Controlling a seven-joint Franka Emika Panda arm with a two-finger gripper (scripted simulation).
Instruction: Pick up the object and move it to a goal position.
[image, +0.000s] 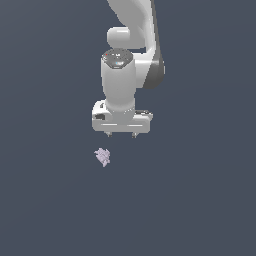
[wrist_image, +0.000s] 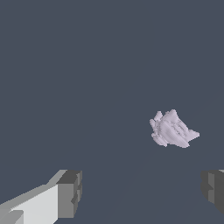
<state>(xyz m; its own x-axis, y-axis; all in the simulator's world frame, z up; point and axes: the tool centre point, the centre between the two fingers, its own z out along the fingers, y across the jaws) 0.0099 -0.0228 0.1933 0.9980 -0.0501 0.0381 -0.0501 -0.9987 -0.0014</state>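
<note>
The gripper (image: 122, 134) sits at frame center in the exterior view, pointing down, jaws spread wide with nothing between them. The object (image: 103, 156), a small pale lilac lump, lies just below and toward the exterior view's left of the fingertips, apart from them, on the flat dark floor (image: 200, 210).

In the wrist view the object (wrist_image: 173, 130) shows at center right, beyond the line between the two dark finger pads (wrist_image: 70, 194), nearer one pad than the other.

Risks:
- Offset not corrected: a straight descent would probably land a finger on or beside the lump and knock it away rather than straddle it.
- The lump is tiny and bumpy, so the pads could close on a spike and it could squirt out or rotate.
- Height above the floor is hard to read from these renders; closing too high likely misses it entirely.
- No goal marker is visible, so the target spot can't be judged.
</note>
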